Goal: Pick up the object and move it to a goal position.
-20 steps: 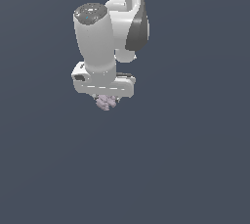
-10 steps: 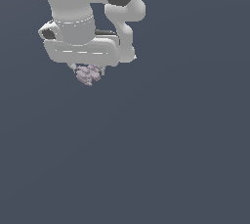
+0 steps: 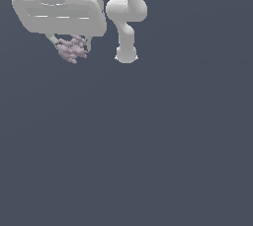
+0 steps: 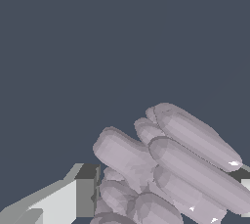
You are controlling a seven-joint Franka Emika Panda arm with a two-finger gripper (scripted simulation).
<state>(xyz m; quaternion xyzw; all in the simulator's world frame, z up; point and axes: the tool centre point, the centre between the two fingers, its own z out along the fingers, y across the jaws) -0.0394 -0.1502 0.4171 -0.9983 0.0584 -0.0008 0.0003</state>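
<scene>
The pincer (image 3: 73, 48) is clamped on the knobbly lump (image 3: 72, 50), which hangs tucked between its fingers, probably so it rides along to the goal.

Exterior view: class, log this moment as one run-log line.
phase: carry | claw: shut on lumpy object | object: lifted, at exterior view's upper left | surface beneath: bare grey | goal: not visible

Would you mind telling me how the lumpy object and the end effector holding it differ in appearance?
The object is pale pinkish-lilac; the end effector is white with dark pads. The object is knobbly, built of ridged rounded lobes; the end effector is smooth and blocky. The object is much smaller than the end effector. Both sit at the exterior view's upper left, the end effector's fingers closed on the object.
</scene>
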